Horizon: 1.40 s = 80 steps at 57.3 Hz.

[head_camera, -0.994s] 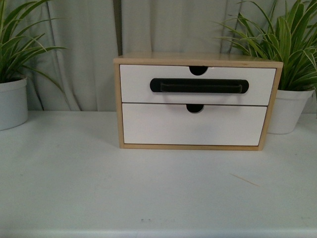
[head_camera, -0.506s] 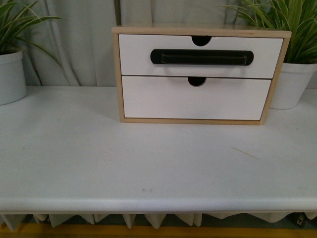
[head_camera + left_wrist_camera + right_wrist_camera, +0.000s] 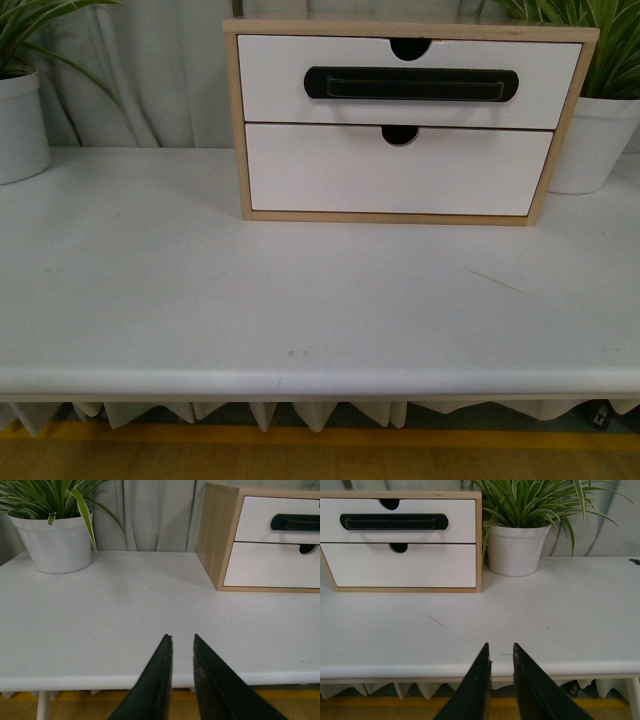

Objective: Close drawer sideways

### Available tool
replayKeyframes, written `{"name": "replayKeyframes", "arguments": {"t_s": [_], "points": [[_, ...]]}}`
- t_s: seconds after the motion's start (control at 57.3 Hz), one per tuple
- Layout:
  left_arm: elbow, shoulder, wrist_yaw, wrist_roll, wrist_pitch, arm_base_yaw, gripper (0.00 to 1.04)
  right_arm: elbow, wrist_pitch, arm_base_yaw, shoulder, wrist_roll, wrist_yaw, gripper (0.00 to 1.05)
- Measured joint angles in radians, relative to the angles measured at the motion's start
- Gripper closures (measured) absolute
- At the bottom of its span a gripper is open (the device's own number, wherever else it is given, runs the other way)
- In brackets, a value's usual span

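Two finger pairs pinched near-shut on nothing, L gripper (image 3: pixel 181 637), R gripper (image 3: pixel 501 646), drawer (image 3: pixel 408 84) flush in wood cabinet (image 3: pixel 234 120) well ahead of fingertips, white table (image 3: pixel 300 300) between, pot plants (image 3: pixel 18 115) flanking cabinet.

Front cam: raised, square-on to cabinet (image 3: pixel 400 122) across table (image 3: pixel 250 300). L wrist cam: low behind left pincer (image 3: pixel 180 639) at near table edge, facing cabinet's left corner. R wrist: likewise behind right pincer (image 3: pixel 501 646), right end. All share cabinet front.

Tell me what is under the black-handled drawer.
A plain white drawer front lies under the drawer, in the same wood cabinet. What either holds is hidden behind their fronts.
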Motion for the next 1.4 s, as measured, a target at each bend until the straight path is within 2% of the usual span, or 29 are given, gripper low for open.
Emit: {"name": "replayKeyframes", "arguments": {"t_s": [0.087,0.14,0.453,0.523,1.395], "points": [[0.000,0.000,0.000,0.000,0.000,0.000,0.69,0.000,0.000,0.000,0.000,0.000,0.000,0.73],[0.000,0.000,0.000,0.000,0.000,0.000,0.56,0.000,0.000,0.000,0.000,0.000,0.000,0.62],[0.000,0.000,0.000,0.001,0.000,0.000,0.04,0.000,0.000,0.000,0.000,0.000,0.000,0.09],[0.000,0.000,0.000,0.001,0.000,0.000,0.07,0.000,0.000,0.000,0.000,0.002,0.000,0.09],[0.000,0.000,0.000,0.001,0.000,0.000,0.06,0.000,0.000,0.000,0.000,0.002,0.000,0.09]]}}
